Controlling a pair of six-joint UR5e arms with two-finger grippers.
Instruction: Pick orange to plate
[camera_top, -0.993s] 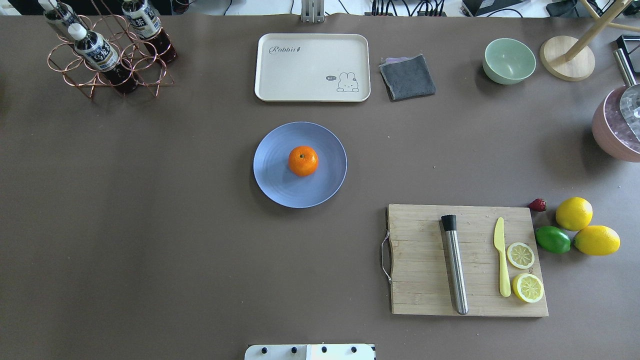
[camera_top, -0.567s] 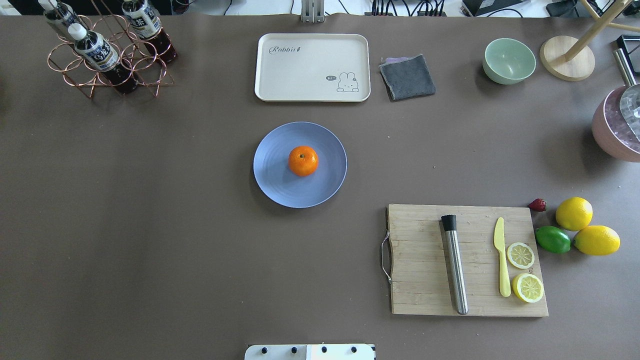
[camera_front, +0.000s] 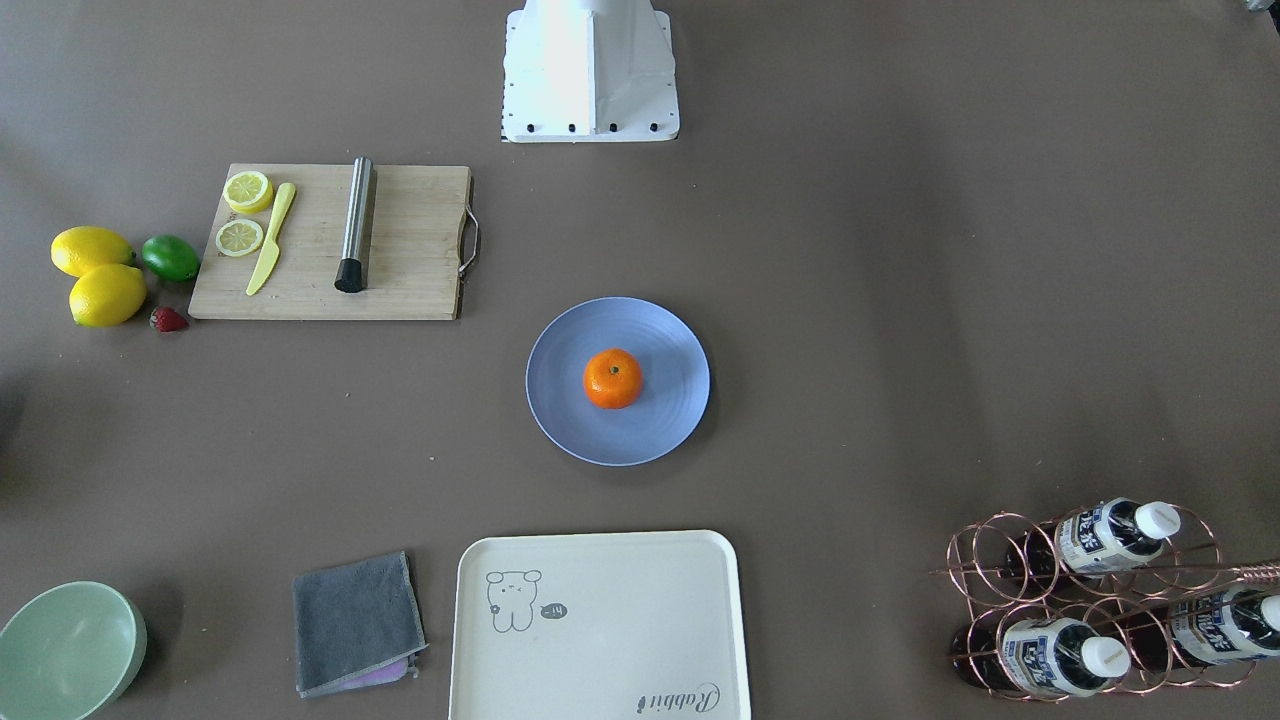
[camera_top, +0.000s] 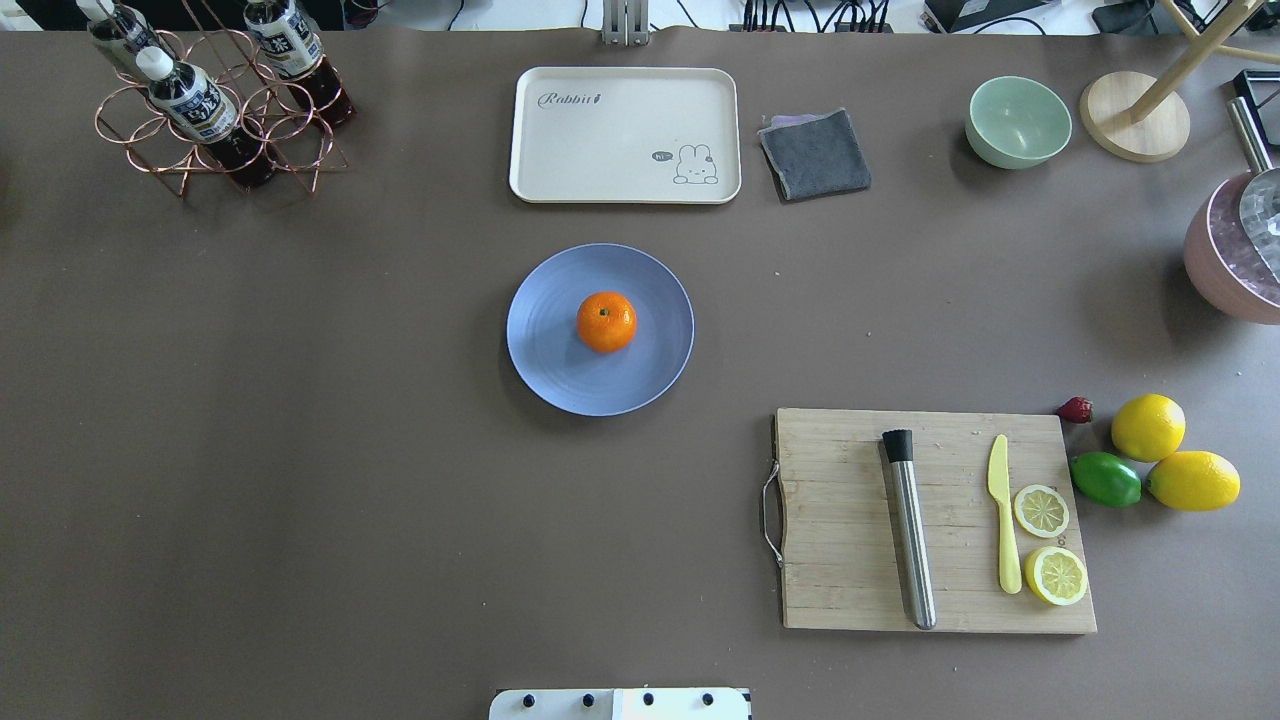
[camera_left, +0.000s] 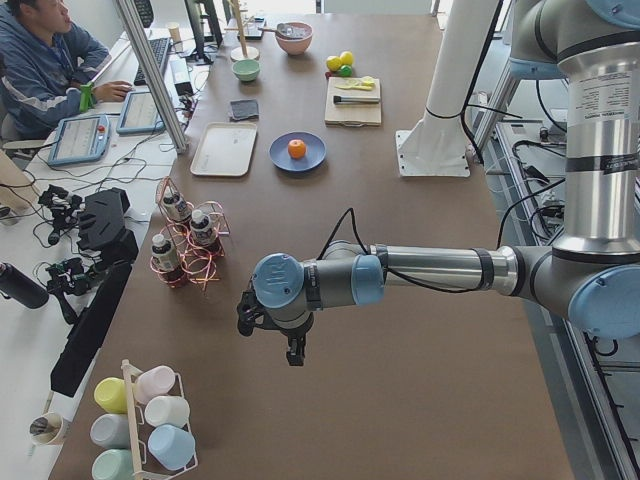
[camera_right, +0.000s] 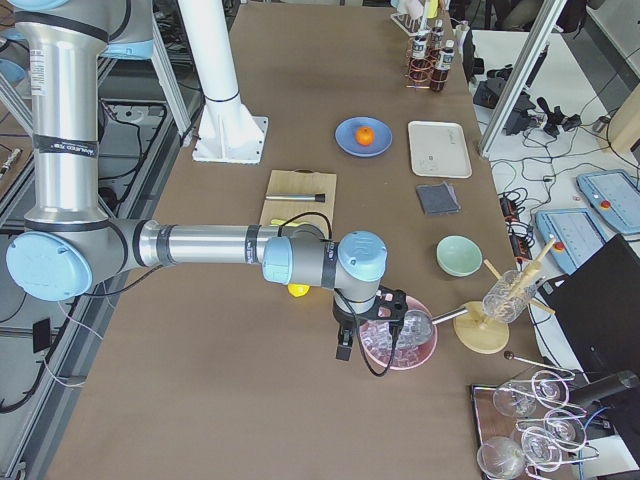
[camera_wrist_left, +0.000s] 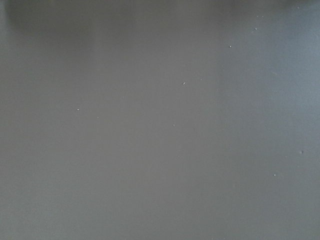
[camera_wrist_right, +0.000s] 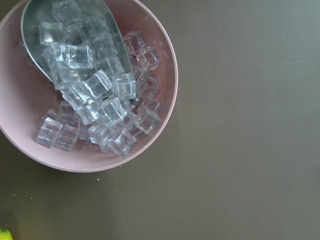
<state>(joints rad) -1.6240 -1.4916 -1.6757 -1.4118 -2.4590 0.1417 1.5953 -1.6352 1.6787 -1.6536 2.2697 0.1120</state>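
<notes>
Orange (camera_front: 613, 378) sits stem dimple up near the middle of the plate (camera_front: 672, 425) in the front-facing view. From the plate, the tray (camera_front: 600, 640) lies at 6 o'clock, the board (camera_front: 410, 270) at 10 o'clock and the bottle rack (camera_front: 1000, 560) at 4 o'clock, all well apart on the worktop (camera_front: 900, 300).

Overhead, you see the orange on the plate at mid-worktop. The tray is at the plate's 12 o'clock, the cloth (camera_top: 815, 153) at 1 o'clock and the board at 4 o'clock. On the board lie a steel rod (camera_top: 910, 540), a yellow knife (camera_top: 1003, 520) and two lemon halves (camera_top: 1041, 510).

In the left side view, the near arm reaches over bare worktop and the left fingers (camera_left: 294, 352) point down. The plate with the orange lies far off at their 12 o'clock. You cannot tell whether these fingers are released or clenched.

In the right side view, the right fingers (camera_right: 343, 345) hang just beside the pink bowl (camera_right: 428, 345), with the orange and plate far up at 12 o'clock. Here too you cannot tell their state.

Your left wrist view shows only worktop.

Your right wrist view has the pink bowl at 10 o'clock, holding ice (camera_wrist_right: 100, 95) and a metal scoop (camera_wrist_right: 31, 20).
</notes>
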